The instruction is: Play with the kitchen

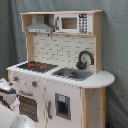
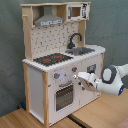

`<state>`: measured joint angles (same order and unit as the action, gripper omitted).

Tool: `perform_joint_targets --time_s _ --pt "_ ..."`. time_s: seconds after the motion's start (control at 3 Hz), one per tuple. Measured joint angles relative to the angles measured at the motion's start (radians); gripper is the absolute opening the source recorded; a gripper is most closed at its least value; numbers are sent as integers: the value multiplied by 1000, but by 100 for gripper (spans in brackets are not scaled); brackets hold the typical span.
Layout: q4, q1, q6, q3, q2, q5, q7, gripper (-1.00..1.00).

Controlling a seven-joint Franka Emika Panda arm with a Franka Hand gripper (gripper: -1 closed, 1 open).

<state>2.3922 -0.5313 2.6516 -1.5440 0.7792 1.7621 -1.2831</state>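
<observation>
The kitchen (image 1: 65,55) of pale wood and white panels stands upright in both exterior views. It has a black hob (image 2: 52,59), a black faucet (image 2: 75,39) over the sink (image 2: 82,50), a grey hood (image 2: 48,20) and a small microwave (image 2: 77,11). In the second exterior view my gripper (image 2: 79,77) reaches in from the right. Its tip is at the white front panel, just below the right knob (image 2: 74,70) and above the oven door (image 2: 64,95). In the first exterior view only my white arm (image 1: 9,100) shows at the lower left, in front of the oven door (image 1: 27,105).
A grey curtain (image 2: 10,45) hangs behind the kitchen. The kitchen stands on a wooden surface (image 2: 30,119) with a seam near its front. My bulky white wrist (image 2: 114,80) fills the space to the right of the cabinet (image 2: 92,75).
</observation>
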Motion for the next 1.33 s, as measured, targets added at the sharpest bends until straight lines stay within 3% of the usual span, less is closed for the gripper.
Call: perform_joint_targets --time_s 0.67,1.33 --pt "30 1 -132 -81 1 0 -223 100" --pt "68 0 -241 -118 1 0 -413 100"
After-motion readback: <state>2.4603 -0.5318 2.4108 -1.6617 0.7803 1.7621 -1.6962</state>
